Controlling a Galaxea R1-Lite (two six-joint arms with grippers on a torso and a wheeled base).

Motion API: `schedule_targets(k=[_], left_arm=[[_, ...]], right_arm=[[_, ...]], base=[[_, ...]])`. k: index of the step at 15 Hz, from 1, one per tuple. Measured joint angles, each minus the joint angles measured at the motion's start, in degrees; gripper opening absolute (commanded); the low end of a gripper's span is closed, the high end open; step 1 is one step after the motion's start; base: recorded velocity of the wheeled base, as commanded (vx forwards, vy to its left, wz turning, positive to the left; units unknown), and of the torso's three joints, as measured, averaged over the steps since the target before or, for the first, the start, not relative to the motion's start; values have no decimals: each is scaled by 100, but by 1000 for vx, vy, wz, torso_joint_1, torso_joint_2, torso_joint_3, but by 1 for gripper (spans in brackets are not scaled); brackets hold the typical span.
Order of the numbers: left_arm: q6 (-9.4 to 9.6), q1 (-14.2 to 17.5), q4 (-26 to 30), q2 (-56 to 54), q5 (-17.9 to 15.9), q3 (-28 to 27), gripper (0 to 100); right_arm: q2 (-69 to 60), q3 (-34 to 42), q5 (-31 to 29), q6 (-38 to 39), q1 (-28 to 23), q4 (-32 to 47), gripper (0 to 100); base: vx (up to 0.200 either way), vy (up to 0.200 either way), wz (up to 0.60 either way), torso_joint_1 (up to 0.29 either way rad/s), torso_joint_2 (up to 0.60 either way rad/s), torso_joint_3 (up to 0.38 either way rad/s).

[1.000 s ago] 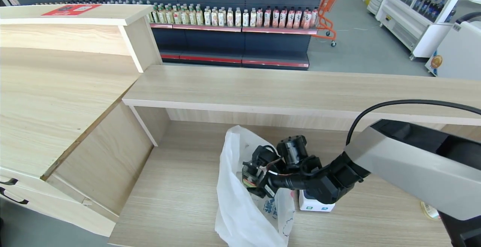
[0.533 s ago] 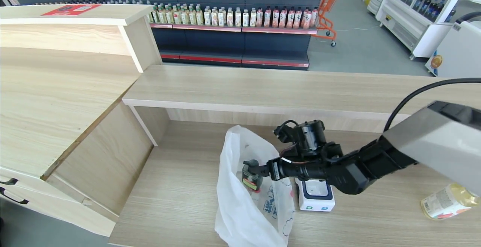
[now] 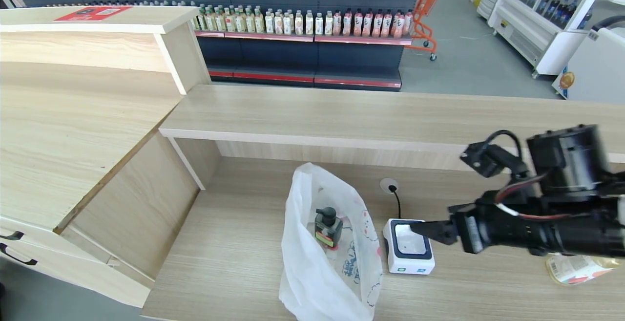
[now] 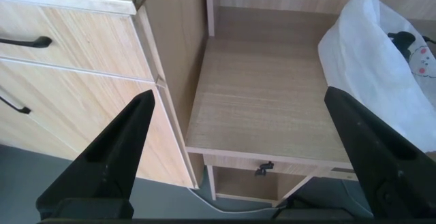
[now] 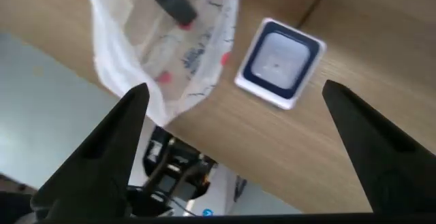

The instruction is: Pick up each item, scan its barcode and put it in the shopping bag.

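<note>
head view, shopping bag (image 3: 302, 262): one, white, standing open on the worktop (image 3: 234, 257)
head view, pump bottle (image 3: 327, 225): one, dark, upright inside the bag
head view, scanner (image 3: 409, 246): one, just beside the bag; right pincer (image 3: 432, 230) above it
head view, loose bottle (image 3: 576, 267): one, standing on the worktop's right side
left wrist view, left pincer (image 4: 240, 93): fingers apart, empty
right wrist view, right pincer: fingers apart, empty, above scanner and bag

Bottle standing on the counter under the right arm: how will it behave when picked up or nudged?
The bottle stands upright and looks round, so a nudge would probably slide or tip it. Yellowish contents show through, so it is likely filled and fairly heavy for its size. Much of it is hidden by the arm.
</note>
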Motion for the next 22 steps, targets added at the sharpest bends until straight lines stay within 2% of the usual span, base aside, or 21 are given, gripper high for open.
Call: schedule_targets(k=[2, 3, 5, 7, 12, 19, 22], left_arm=[[2, 0, 0, 0, 0, 0, 100], [2, 5, 0, 0, 0, 0, 100], [0, 2, 0, 0, 0, 0, 100], [-32, 2, 0, 0, 0, 0, 100], [-38, 5, 0, 0, 0, 0, 100], [-40, 5, 0, 0, 15, 0, 100], [-111, 0, 0, 0, 17, 0, 100]], right_arm=[[-752, 362, -666, -702, -833, 380, 100], [-1018, 519, -817, -859, -1215, 478, 100], [-1392, 780, -926, -979, -1866, 563, 100], [-1566, 973, -936, -941, -2232, 579, 100], [-1704, 1108, -942, -323, -2423, 591, 100], [-1836, 1204, -923, -268, -2615, 863, 100], [-2024, 1226, -551, -172, -2589, 1213, 100]], base=[[0, 0, 0, 0, 0, 0], [0, 0, 0, 0, 0, 0], [0, 0, 0, 0, 0, 0], [0, 0, 0, 0, 0, 0], [0, -160, 0, 1, 2, 2], [0, -200, 0, 2, 2, 4], [0, -200, 0, 5, 4, 2]])
